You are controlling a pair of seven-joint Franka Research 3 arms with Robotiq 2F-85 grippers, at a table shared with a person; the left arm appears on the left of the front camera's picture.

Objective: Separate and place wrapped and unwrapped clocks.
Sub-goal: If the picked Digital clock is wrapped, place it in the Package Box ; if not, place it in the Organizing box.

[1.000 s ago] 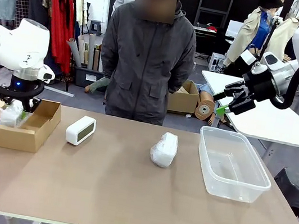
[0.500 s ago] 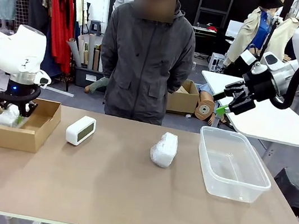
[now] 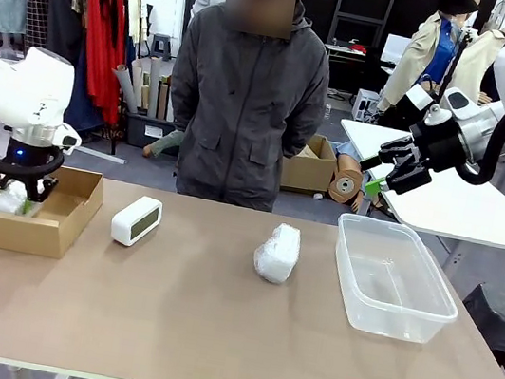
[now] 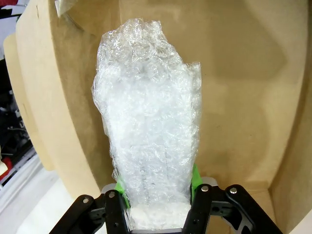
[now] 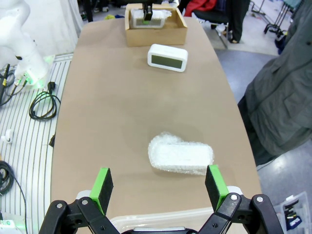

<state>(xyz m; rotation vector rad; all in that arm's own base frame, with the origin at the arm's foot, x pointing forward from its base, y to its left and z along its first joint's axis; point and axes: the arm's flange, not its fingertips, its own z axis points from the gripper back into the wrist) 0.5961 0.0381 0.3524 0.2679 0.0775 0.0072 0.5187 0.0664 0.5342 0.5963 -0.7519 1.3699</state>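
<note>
My left gripper (image 3: 21, 194) is down inside the brown cardboard box (image 3: 34, 232) at the table's left end, shut on a wrapped clock (image 3: 8, 200). In the left wrist view that bubble-wrapped white lump (image 4: 148, 122) stands between the green pads (image 4: 195, 176) of my left gripper (image 4: 157, 184), with the box wall (image 4: 243, 73) just behind. The unwrapped clock (image 3: 136, 220) (image 5: 167, 57) lies on the table right of the box. A second wrapped clock (image 3: 278, 252) (image 5: 181, 155) lies mid-table. My right gripper (image 3: 384, 177) (image 5: 158, 181) hangs open and empty, high above the far right.
A clear plastic tub (image 3: 399, 323) (image 5: 161, 217) stands empty at the table's right. A person (image 3: 247, 102) stands at the far side behind the table's middle, hands out of sight. The table's near half is bare.
My left gripper has sunk lower into the cardboard box with the wrapped clock and drifted slightly left. The right arm has not moved.
</note>
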